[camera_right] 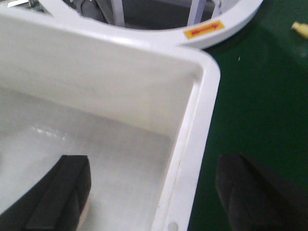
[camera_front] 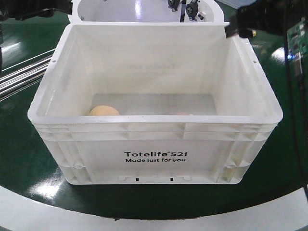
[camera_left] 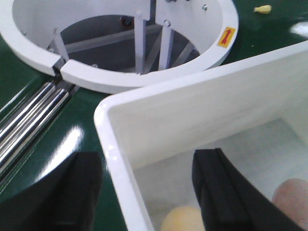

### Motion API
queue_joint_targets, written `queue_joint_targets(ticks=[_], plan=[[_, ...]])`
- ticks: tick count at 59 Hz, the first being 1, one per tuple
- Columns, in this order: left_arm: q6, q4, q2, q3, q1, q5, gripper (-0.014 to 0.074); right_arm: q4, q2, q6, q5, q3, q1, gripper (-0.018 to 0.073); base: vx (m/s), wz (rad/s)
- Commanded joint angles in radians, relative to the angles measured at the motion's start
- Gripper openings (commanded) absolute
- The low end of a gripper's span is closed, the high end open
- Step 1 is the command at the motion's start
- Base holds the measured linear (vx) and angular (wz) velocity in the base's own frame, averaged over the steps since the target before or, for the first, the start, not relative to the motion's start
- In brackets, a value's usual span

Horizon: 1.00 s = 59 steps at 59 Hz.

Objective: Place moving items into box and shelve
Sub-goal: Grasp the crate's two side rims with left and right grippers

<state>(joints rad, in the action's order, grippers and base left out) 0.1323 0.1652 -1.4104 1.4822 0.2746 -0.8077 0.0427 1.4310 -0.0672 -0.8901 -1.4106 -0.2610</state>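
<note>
I read both claws as spread wide, each astride a side wall of the white box (camera_front: 154,159): left claw (camera_left: 149,185), right claw (camera_right: 151,168). Inside, on its floor (near the front wall), lie the tan bun (camera_front: 103,111) and the pinkish lump (camera_front: 184,114).

Left fingers (camera_left: 226,192) were matte black, thick and wedge-shaped, right fingers (camera_right: 62,192) were equally black with blunt tips, thin black cable (camera_front: 288,72) hung beside green circuit board (camera_front: 301,36), blue light (camera_front: 290,56) glowed.
</note>
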Motion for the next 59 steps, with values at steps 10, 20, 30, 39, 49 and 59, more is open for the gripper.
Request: queue_joint_targets(ticks=[10,20,30,39,49,59], plan=[[-0.042,0.063,0.027,-0.196,-0.005,0.076,0.0523,0.054,-0.031,0.054,0.184,0.201,0.008,0.0594,0.00,0.00],[-0.043,0.088,0.020,-0.281,-0.005,0.078,0.0523,0.054,-0.031,0.104,0.196,0.256,0.008,0.0584,0.00,0.00],[-0.043,0.098,0.019,-0.311,-0.005,0.087,0.0519,0.053,-0.031,0.150,0.209,0.259,0.008,0.0526,0.00,0.00],[-0.043,0.130,0.019,-0.311,-0.005,0.080,0.0428,0.053,-0.031,0.170,0.215,0.259,0.008,0.0398,0.00,0.00],[-0.041,0.155,0.019,-0.311,-0.005,0.068,0.0162,0.054,-0.031,0.170,0.203,0.259,0.008,0.0131,0.00,0.00],[-0.041,0.155,0.019,-0.311,-0.005,0.068,-0.0009,0.055,-0.031,0.166,0.197,0.259,0.008,-0.0013,0.00,0.00]])
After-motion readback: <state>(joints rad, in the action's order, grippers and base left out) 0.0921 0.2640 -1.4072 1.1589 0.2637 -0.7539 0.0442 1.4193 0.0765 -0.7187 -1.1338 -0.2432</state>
